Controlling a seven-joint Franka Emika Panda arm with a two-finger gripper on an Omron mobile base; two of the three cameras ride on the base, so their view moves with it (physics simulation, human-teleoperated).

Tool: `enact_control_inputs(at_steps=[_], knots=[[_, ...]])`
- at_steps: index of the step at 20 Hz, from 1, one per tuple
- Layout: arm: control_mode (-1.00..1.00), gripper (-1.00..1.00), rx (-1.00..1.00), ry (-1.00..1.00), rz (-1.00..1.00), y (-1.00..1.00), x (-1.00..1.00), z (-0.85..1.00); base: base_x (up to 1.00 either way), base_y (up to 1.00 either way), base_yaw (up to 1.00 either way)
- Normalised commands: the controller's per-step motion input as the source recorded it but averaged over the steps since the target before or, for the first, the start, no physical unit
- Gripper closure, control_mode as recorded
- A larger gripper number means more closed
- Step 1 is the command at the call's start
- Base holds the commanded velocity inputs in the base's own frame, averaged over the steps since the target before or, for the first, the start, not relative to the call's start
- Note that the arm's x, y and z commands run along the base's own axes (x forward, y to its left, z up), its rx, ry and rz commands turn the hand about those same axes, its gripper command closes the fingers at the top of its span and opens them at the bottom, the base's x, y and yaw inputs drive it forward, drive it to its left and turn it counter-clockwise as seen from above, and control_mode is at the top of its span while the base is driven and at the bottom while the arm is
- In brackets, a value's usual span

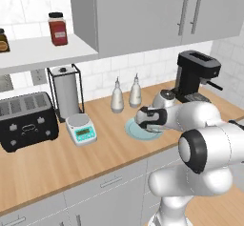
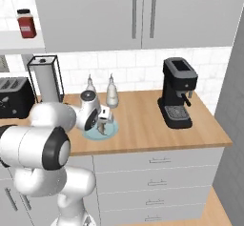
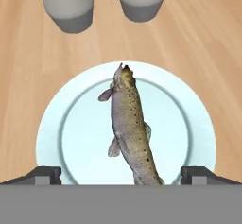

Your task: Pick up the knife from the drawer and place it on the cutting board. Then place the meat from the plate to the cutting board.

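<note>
The meat is a speckled brown fish [image 3: 130, 128] lying lengthwise on the round pale blue-green plate [image 3: 184, 119]. The plate [image 1: 136, 132] sits on the wooden counter in front of two shakers. My gripper [image 3: 123, 176] hangs just above the plate [image 2: 112, 131], open, with one fingertip [image 3: 47, 175] on each side of the fish's tail end and nothing held. From the right base view the gripper [image 2: 102, 124] points down over the plate. The knife and the cutting board are out of view. The drawer fronts [image 2: 157, 160] under the counter are closed.
Two grey-white shakers [image 1: 117, 96] [image 1: 135, 92] stand right behind the plate. A black coffee machine [image 2: 177, 94] is to the right; a white scale [image 1: 81, 128], paper towel holder [image 1: 66, 91] and black toaster [image 1: 26, 120] are to the left. Upper cabinets [image 1: 143, 10] hang overhead.
</note>
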Motion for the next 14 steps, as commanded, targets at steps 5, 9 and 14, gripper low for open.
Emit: enact_control_inputs(at_steps=[5,9,14], knots=[[-1.0,-1.0,0.0,0.0,0.0,0.0,0.37,-0.32,0.0,0.0,0.0],[-1.0,-1.0,0.0,0.01,0.0,0.0,0.37,-0.26,0.0,0.0,0.0],[-1.0,-1.0,0.0,0.02,0.0,0.0,0.36,-0.23,0.0,0.0,0.0]])
